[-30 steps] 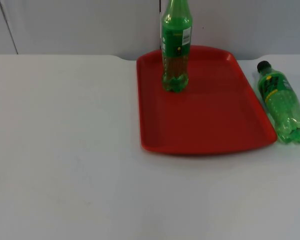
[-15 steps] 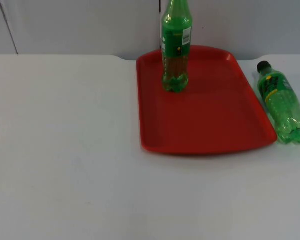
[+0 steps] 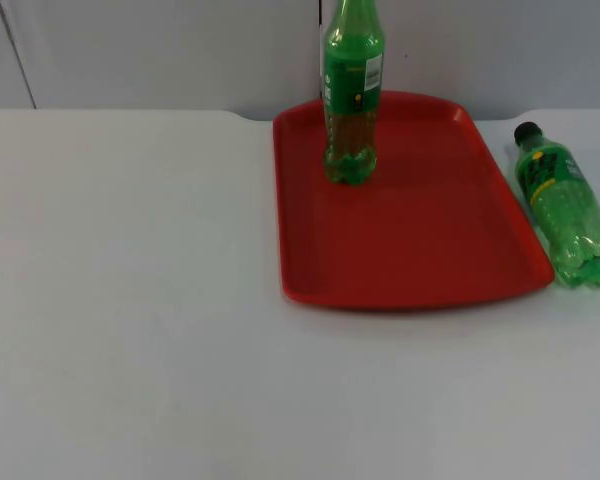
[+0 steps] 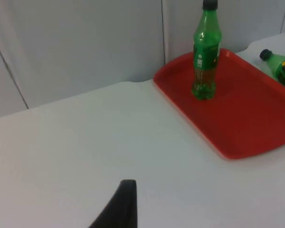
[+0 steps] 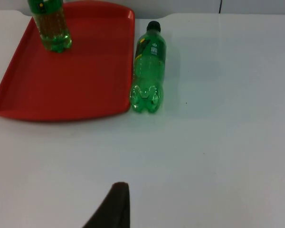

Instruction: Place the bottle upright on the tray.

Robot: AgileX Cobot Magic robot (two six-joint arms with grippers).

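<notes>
A red tray [image 3: 420, 240] lies at the back middle of the white table. One green bottle [image 3: 352, 100] with a dark cap stands upright on the tray's far left part. A second green bottle [image 3: 565, 205] lies on its side on the table, just off the tray's right edge, cap toward the wall. In the left wrist view my left gripper [image 4: 123, 204] hangs over bare table, far from the tray [image 4: 256, 123] and the standing bottle [image 4: 205, 57]. My right gripper [image 5: 115, 206] is well back from the lying bottle [image 5: 148, 66], whose base points toward it. Neither gripper holds anything.
The grey partition wall [image 3: 160, 50] closes the table's far edge right behind the tray. White table top [image 3: 130, 300] stretches wide to the left of the tray and in front of it.
</notes>
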